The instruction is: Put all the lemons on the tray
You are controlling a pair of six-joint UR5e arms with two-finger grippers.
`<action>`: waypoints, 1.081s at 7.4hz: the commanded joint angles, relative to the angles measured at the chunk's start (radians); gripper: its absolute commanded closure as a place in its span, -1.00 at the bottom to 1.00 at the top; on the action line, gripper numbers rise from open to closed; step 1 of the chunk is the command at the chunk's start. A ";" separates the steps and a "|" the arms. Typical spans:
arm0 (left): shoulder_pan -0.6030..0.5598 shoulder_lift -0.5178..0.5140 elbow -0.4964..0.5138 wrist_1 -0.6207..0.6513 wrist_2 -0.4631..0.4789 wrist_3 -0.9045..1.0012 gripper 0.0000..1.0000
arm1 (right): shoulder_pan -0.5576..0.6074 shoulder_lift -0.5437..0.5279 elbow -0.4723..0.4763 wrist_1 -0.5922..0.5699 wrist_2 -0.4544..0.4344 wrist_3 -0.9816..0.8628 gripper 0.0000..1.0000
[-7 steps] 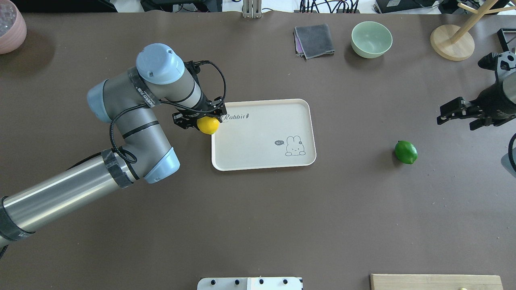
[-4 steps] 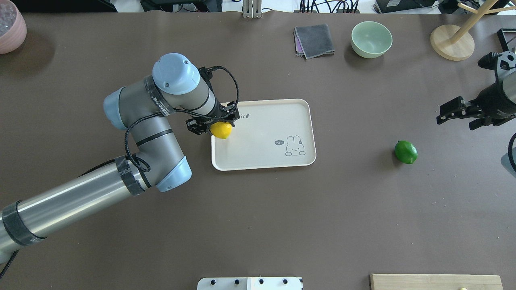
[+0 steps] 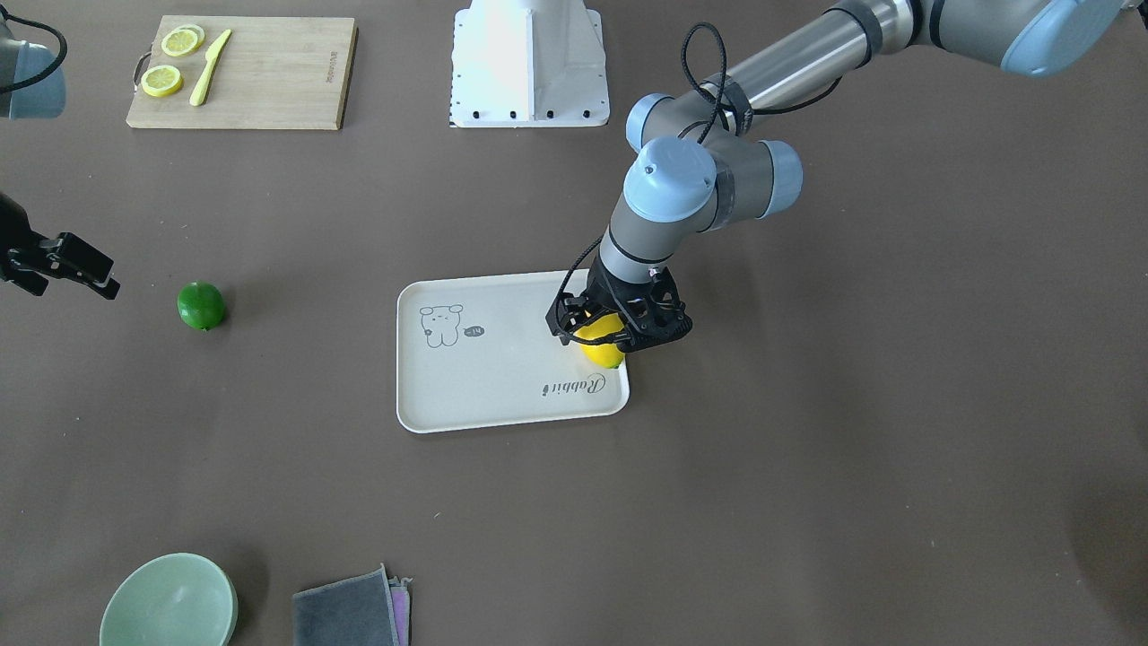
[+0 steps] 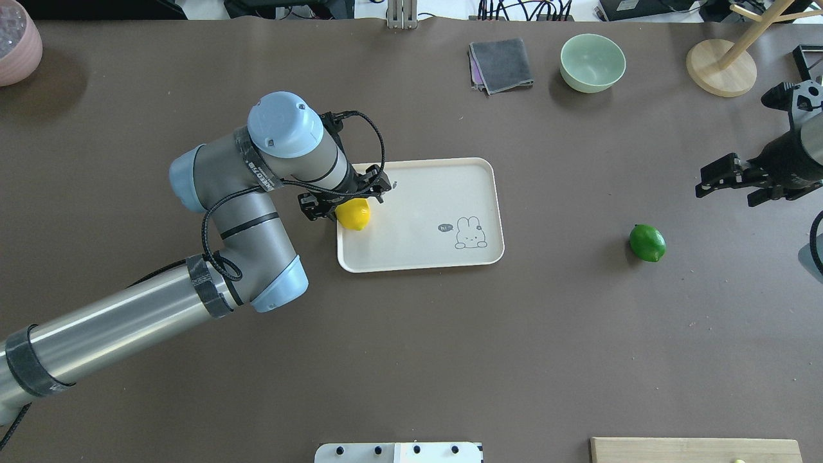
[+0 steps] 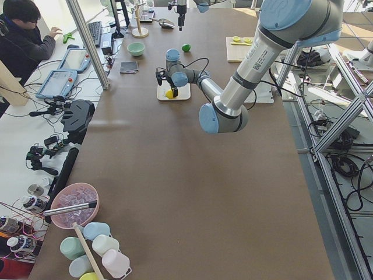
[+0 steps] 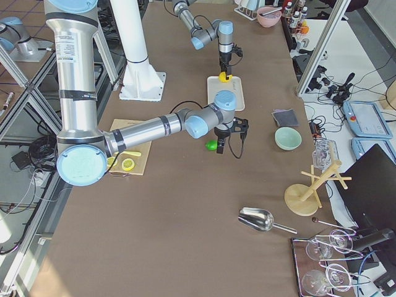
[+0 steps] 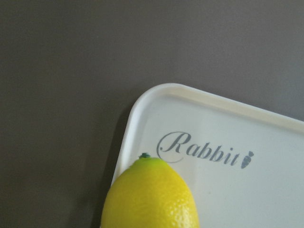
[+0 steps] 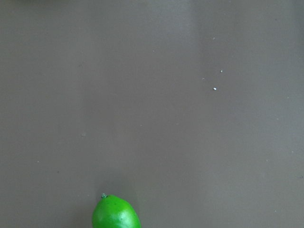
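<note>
The left gripper (image 4: 346,200) is open by the yellow lemon (image 4: 354,214), which is at the left edge of the tray (image 4: 418,193), mid-frame in the overhead view. In the left wrist view the lemon sits at bottom centre. Its long axis runs up the frame and its green tip points toward the lettering (image 7: 204,152). Its left flank overlaps the tray's rim, so it is only just inside the corner. Whether it touches the tray floor I cannot tell. Judging by this, it has been released close to the rim; a little more travel toward the tray's middle, to the right in the overhead view, would have been safer.

The green lemon (image 4: 647,242) lies on the bench (image 4: 578,334), well to the right of the tray. The right gripper (image 4: 730,183) hangs near it at the right edge of the frame, its jaws apart and empty. The fruit lies down and to the left of that gripper, so the right arm is plainly the nearer one for that pick.
</note>
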 commanded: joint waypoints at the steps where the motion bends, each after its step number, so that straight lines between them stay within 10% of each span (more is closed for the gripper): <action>1: -0.068 0.010 -0.008 0.011 -0.036 0.057 -0.96 | 0.000 0.002 0.000 0.000 0.000 0.000 -1.00; 3: -0.243 0.106 -0.037 0.014 -0.216 0.233 -0.96 | -0.004 0.003 0.000 -0.003 0.003 0.000 -1.00; 8: -0.427 0.377 -0.086 0.014 -0.266 0.828 -0.96 | -0.178 0.076 0.000 0.002 -0.072 -0.018 -1.00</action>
